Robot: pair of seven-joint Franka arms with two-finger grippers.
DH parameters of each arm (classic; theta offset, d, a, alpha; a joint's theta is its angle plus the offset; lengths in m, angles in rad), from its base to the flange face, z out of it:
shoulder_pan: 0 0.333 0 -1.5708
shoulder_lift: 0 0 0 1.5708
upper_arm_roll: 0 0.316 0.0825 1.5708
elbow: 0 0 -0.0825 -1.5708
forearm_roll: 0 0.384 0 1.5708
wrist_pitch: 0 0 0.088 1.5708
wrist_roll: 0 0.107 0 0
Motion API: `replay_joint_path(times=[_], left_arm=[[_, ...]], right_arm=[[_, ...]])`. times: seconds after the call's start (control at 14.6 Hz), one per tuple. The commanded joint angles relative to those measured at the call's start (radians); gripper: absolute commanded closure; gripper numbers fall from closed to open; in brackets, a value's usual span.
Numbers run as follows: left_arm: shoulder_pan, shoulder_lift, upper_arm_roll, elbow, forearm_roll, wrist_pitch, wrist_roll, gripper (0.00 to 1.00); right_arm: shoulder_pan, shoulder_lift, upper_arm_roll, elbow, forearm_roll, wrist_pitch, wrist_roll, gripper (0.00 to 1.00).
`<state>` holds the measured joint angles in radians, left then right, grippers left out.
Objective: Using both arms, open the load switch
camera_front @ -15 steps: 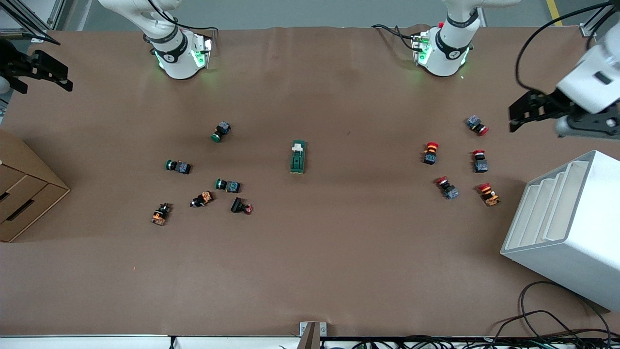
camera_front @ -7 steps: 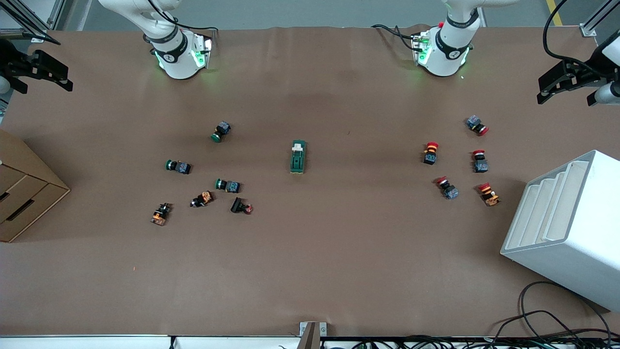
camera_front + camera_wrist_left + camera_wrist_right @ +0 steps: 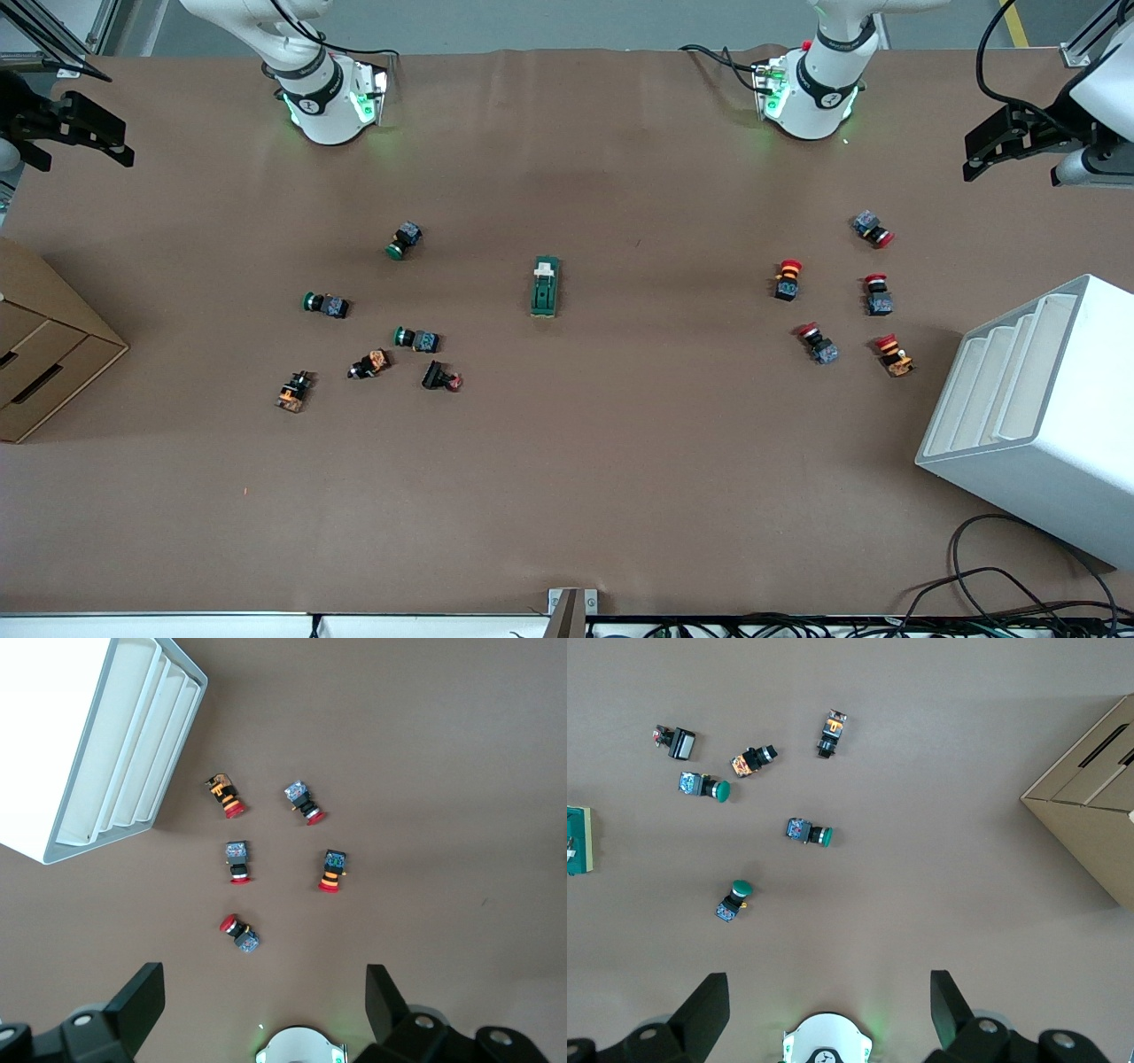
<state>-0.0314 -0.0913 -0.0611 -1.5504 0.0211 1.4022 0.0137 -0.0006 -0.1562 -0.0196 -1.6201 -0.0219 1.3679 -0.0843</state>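
1. Where the lower edge of the front view runs, a small metal bracket [image 3: 571,610] sits at mid-width. Loose black cables [image 3: 992,576] lie in the lower corner at the left arm's end.
2. Higher up, a white tiered rack [image 3: 1054,425] stands at the left arm's end of the brown table [image 3: 567,478]. A cardboard drawer box [image 3: 44,354] stands at the right arm's end, cut off by the frame edge.
3. Three black-capped push buttons [image 3: 370,364] lie in the lower middle of the frame toward the right arm's end, with three green-capped push buttons [image 3: 325,305] just above them.
4. Five red-capped push buttons [image 3: 787,279] are scattered at mid-height toward the left arm's end, near the rack.
5. At the centre of the frame the load switch [image 3: 545,287] lies flat on the table between the two button groups. It is well apart from both, and its white tab is at the end nearer the robots' bases. Nothing touches it. The right wrist view catches only its edge [image 3: 578,840].
6. The left gripper [image 3: 992,146] hovers in the upper corner at the left arm's end. Its fingers [image 3: 137,997] are spread wide and hold nothing.
7. The right gripper [image 3: 102,133] hangs in the other upper corner over the table edge. Its fingers [image 3: 704,1001] are also parted and empty.
8. Along the top of the frame, both arm bases [image 3: 328,102] glow green.
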Motion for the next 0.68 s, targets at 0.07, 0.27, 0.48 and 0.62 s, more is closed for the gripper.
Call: replay_joint_path(times=[0.07, 0.27, 0.48, 0.62], left_arm=[[0.005, -0.039, -0.005, -0.028, -0.016, 0.009, 0.014, 0.00], [0.005, -0.038, -0.002, -0.019, -0.032, 0.011, 0.009, 0.00], [0.004, -0.009, 0.007, 0.022, -0.026, 0.009, -0.004, 0.00], [0.001, 0.005, 0.006, 0.055, -0.021, 0.008, -0.009, 0.00]], right_arm=[[-0.004, -0.025, 0.001, -0.021, -0.015, -0.001, 0.005, 0.00], [-0.006, -0.025, -0.005, -0.023, -0.015, -0.001, 0.005, 0.00], [-0.001, -0.025, -0.002, -0.023, -0.015, -0.001, 0.005, 0.00], [0.001, -0.025, 0.001, -0.023, -0.015, 0.000, 0.005, 0.00]])
